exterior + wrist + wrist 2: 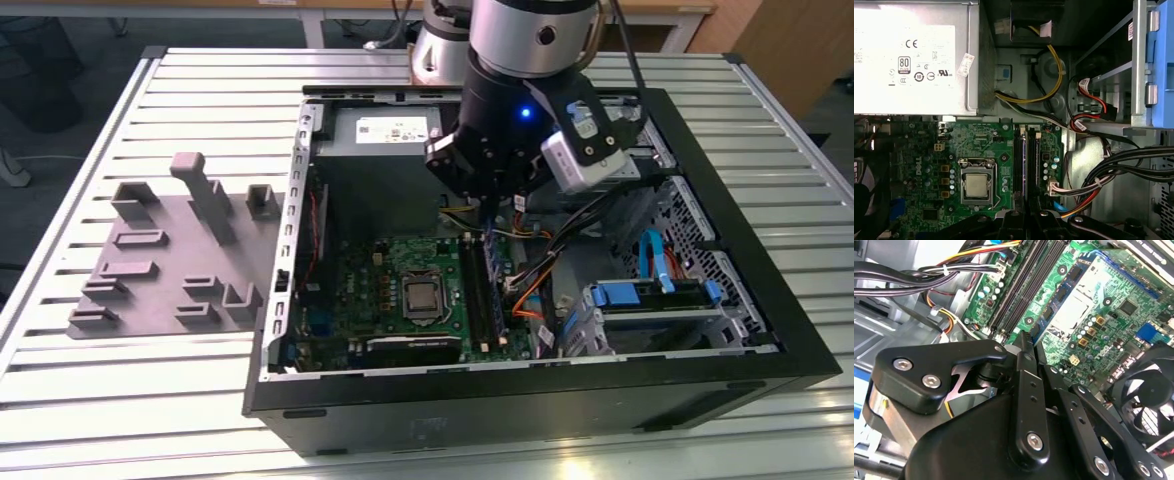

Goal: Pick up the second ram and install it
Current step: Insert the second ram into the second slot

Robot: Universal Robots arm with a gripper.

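My gripper hangs inside the open computer case, above the far end of the memory slots on the green motherboard. In the second wrist view its black fingers are closed at the tip, with a thin board between them. The slots are slim dark strips side by side, just right of the processor socket. I take the thin board between my fingers for the second ram. The gripper lines up with these slots.
A grey tray with upright blocks lies on the slatted table at the exterior view's left, with no sticks in it. The silver power supply, cable bundles, a blue drive cage and a fan crowd the case.
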